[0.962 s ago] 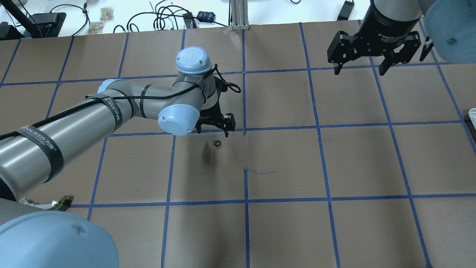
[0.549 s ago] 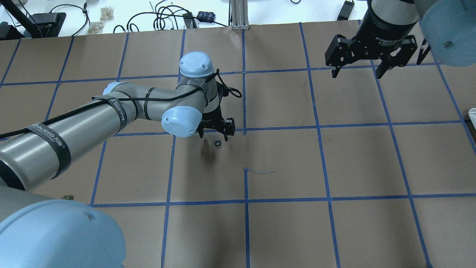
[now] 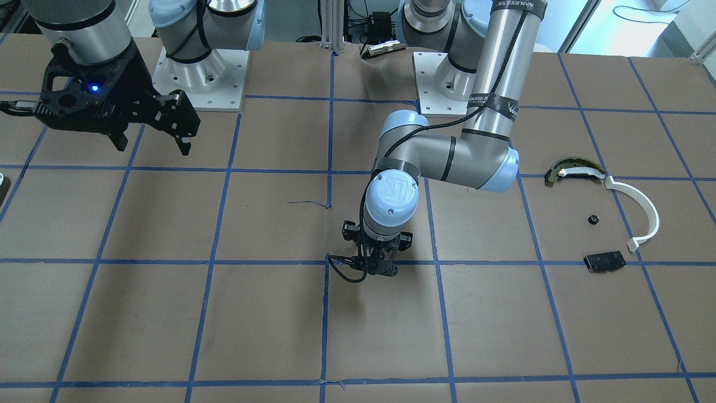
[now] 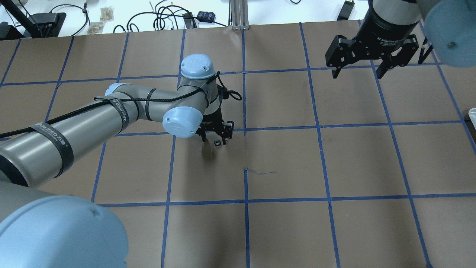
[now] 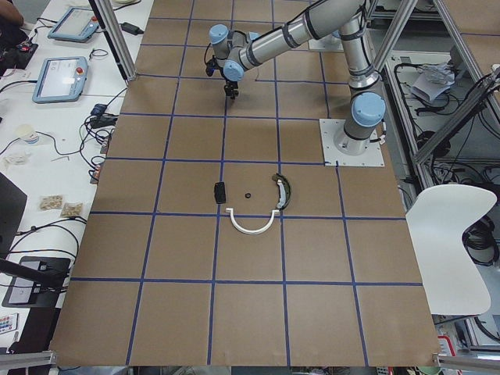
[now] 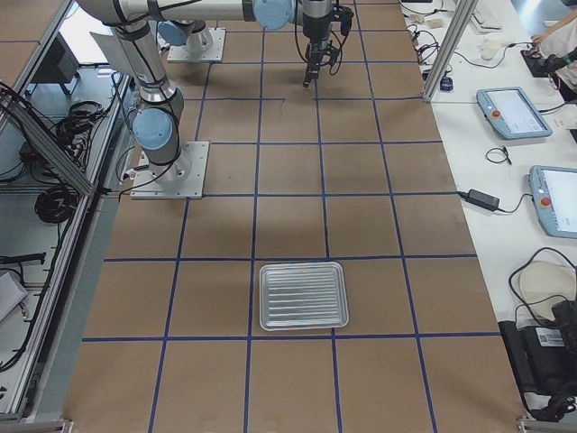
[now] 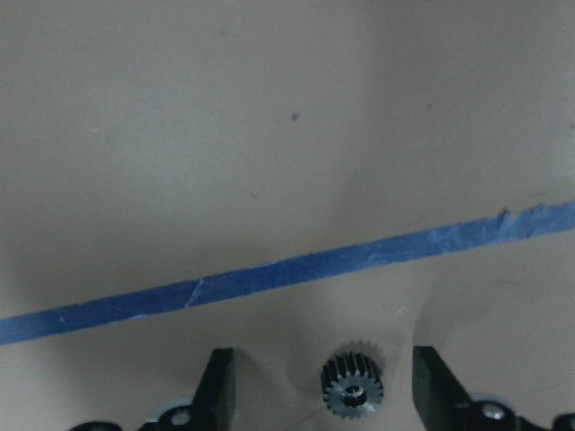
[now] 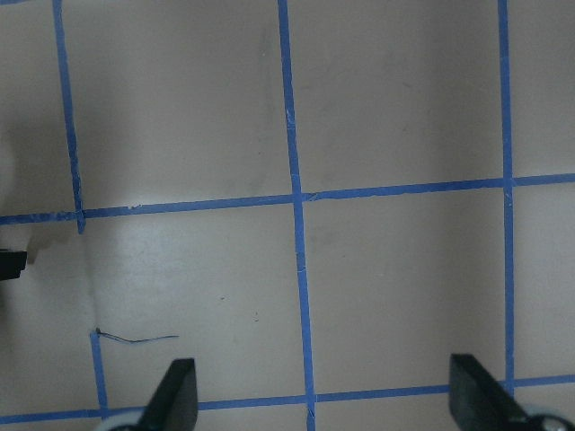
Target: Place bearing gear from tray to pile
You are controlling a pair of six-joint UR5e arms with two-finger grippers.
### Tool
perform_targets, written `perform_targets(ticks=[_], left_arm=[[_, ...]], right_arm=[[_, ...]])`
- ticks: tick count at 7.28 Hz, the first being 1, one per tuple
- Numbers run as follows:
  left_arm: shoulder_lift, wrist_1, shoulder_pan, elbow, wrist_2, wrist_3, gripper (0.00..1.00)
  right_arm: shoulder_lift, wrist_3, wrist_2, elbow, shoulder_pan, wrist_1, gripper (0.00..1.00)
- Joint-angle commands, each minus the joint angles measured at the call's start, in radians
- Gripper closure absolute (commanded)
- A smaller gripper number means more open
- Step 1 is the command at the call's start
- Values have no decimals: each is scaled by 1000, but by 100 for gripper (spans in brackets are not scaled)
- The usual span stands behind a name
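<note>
The bearing gear point(image 7: 352, 384), small, dark and toothed, lies on the brown paper between the open fingers point(image 7: 218, 388) of my left gripper point(image 4: 214, 141). It also shows in the overhead view point(image 4: 216, 142). The fingers stand apart from the gear. In the front view the left gripper point(image 3: 373, 264) hides the gear. The pile lies far off on my left side: a white arc point(image 3: 643, 208), a dark curved piece point(image 3: 573, 169), a black plate point(image 3: 604, 261) and a small dark part point(image 3: 593, 219). My right gripper point(image 4: 357, 71) hangs open and empty, high above the table's far right.
A ribbed metal tray point(image 6: 304, 295) with nothing in it sits at the table's right end. Cables and boxes line the far edge point(image 4: 160, 16). A loose blue tape end point(image 4: 260, 172) lies near the gear. Both arm bases point(image 3: 198, 84) stand at the robot's side.
My left gripper has come down and toward the gear, which now sits between its open fingers. The gear has not moved. My right gripper has shifted only slightly.
</note>
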Motion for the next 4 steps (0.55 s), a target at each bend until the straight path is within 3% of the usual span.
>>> perform_targets(ticks=[1,2,3,4], left_arm=[[1,-18,-5,0,0,0,34],[1,-35,-5,0,0,0,51],[4,-43,-6,0,1,-3,93],[17,-54,-6,0,1,-5,100]], right_arm=[[2,-12,7,1,0,-3,0],[2,-11,10,1,0,0,0],[2,-12,10,1,0,-3,0],[2,-11,10,1,0,-3,0]])
